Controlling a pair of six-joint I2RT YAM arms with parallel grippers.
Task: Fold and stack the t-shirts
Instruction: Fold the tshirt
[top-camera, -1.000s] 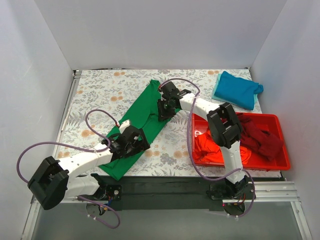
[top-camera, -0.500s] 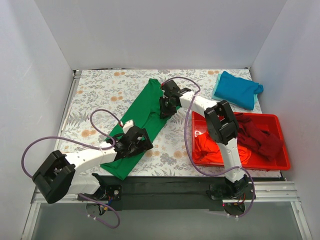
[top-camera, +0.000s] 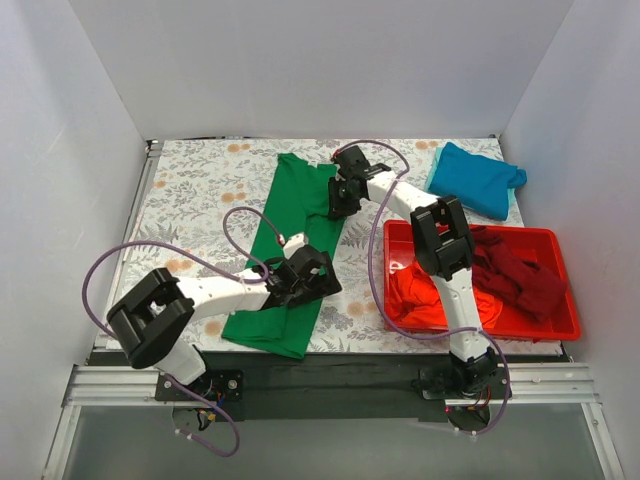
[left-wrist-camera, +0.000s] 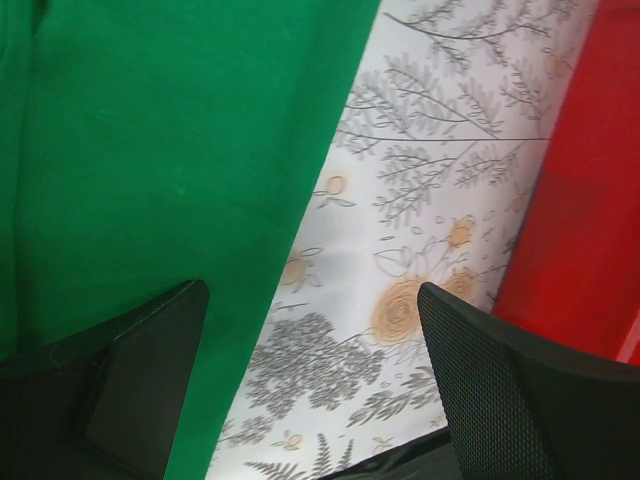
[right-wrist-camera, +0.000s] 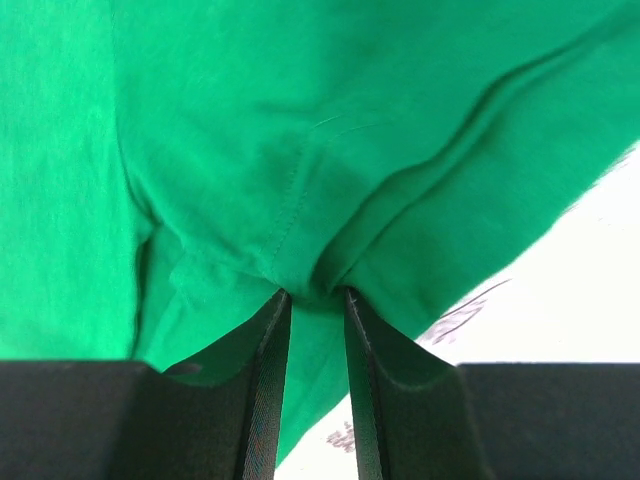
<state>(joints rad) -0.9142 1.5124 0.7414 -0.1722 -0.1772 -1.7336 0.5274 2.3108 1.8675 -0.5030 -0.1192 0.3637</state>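
Plain white walls (top-camera: 320, 60) close in the desk (top-camera: 190, 190) on three sides, and its top is covered in a pale print of leaves and orange flowers. The green shirt (top-camera: 290, 220) lies in a long strip down the middle, running from far to near. The right pincer (right-wrist-camera: 315, 295) is part open at a fold at its far end. The left pincer (left-wrist-camera: 310, 300) hangs released over its near right edge. A folded teal shirt (top-camera: 478, 178) sits in the far right corner. Nearer, a red tray (top-camera: 560, 325) holds the orange-red shirt (top-camera: 415, 295) and the maroon shirt (top-camera: 520, 275).
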